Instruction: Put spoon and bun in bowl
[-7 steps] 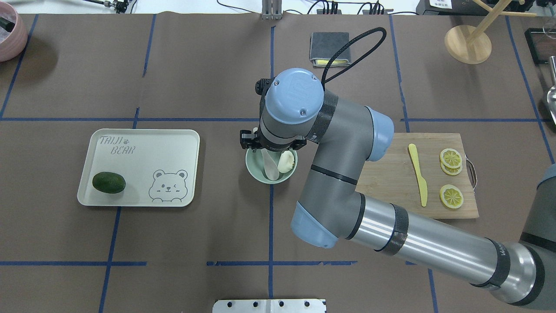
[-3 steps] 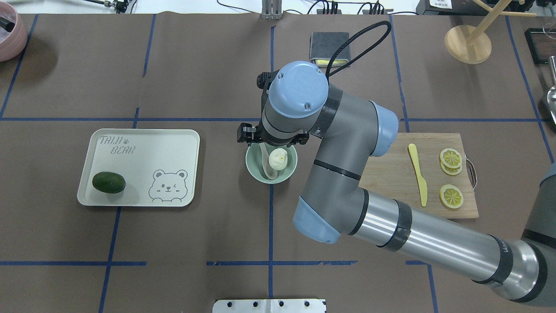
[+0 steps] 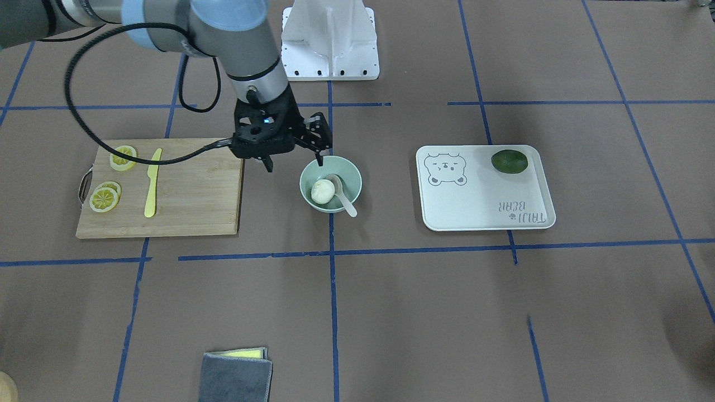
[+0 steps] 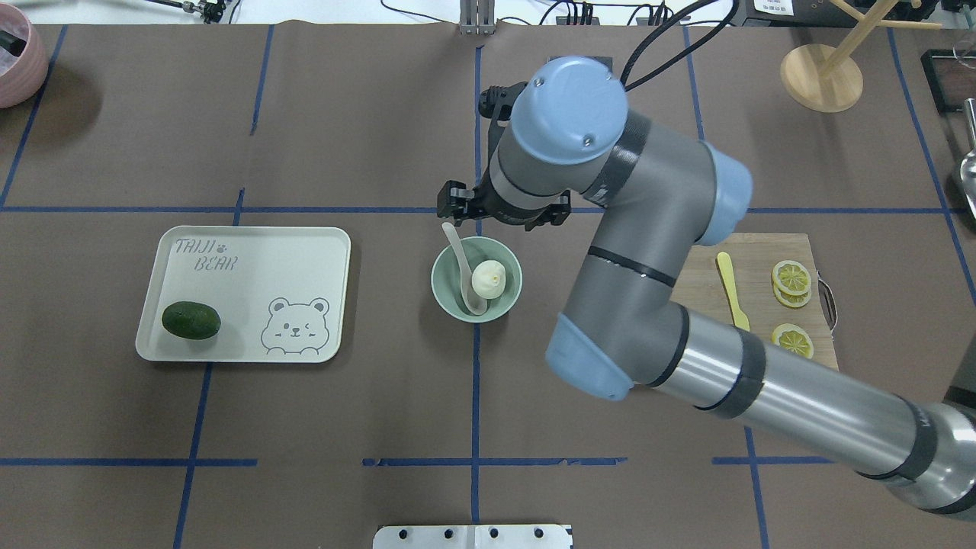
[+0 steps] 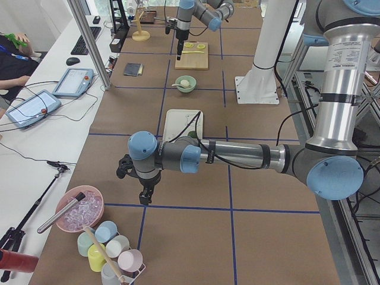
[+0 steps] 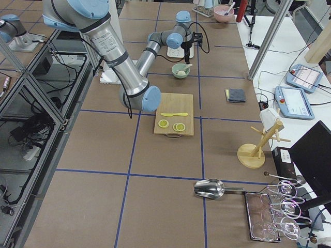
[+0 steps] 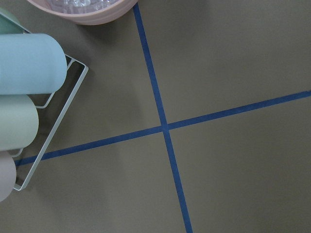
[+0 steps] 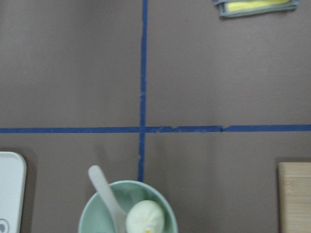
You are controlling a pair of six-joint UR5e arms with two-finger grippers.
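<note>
The mint-green bowl (image 4: 438,288) stands at the table's middle. The white bun (image 4: 488,278) sits inside it. The pale spoon (image 4: 460,261) lies in the bowl too, scoop down, with its handle over the far-left rim. They also show in the front view: bowl (image 3: 357,177), bun (image 3: 322,191), spoon (image 3: 343,196). My right gripper (image 3: 294,162) hangs open and empty above the table, just beyond the bowl's far edge. My left gripper (image 5: 144,196) shows only in the left side view, far off by the cups. It is open and empty.
A white bear tray (image 4: 244,252) with a dark green fruit (image 4: 191,320) lies left of the bowl. A wooden board (image 3: 184,195) holds a yellow knife (image 3: 151,184) and lemon slices (image 3: 104,199). A grey cloth (image 3: 237,379) lies beyond. A cup rack (image 7: 29,111) and a pink bowl (image 7: 82,12) are near the left gripper.
My right gripper has risen and moved away from over the bowl, toward the far right. The bun has settled upright in the bowl beside the spoon.
</note>
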